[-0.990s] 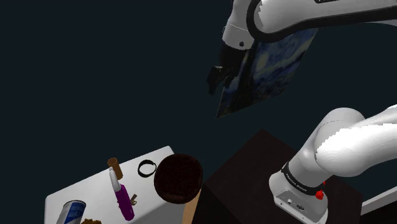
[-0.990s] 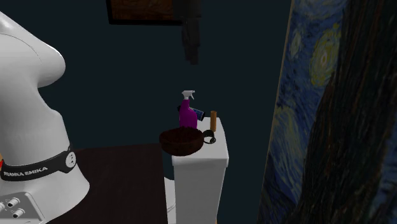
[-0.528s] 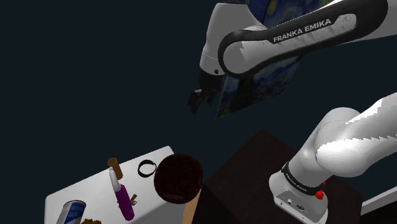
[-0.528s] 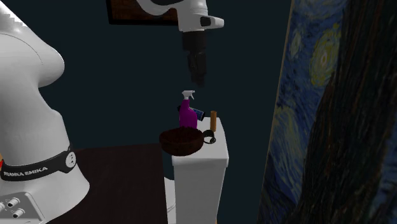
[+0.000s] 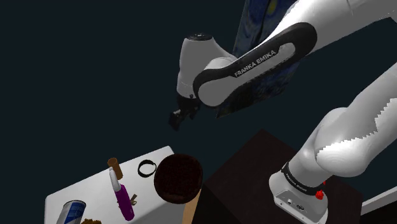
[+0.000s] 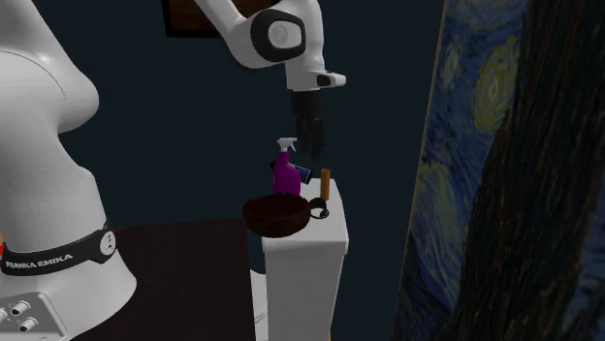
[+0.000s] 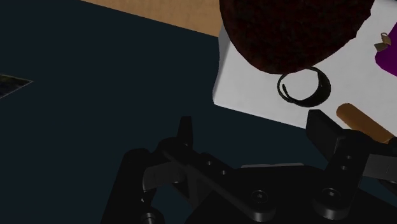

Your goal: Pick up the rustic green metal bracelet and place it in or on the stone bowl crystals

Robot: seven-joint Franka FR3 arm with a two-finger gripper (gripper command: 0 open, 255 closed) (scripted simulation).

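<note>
hovering high, my gripper [image 7: 251, 130] spread and empty — bracelet [image 7: 282, 86] lies beside the bowl [image 7: 292, 25], ungrasped; pick and place both left.

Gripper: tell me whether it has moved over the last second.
Yes. In the shoulder view the gripper has dropped down and toward that view's left, closer to the dark bowl.

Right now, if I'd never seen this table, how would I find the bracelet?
Look at the white tabletop and find the big dark round bowl at its edge. Right beside it lies the bracelet, flat on the white. It is the only thin dark ring, hollow in the middle, unlike the purple spray bottle nearby.
</note>
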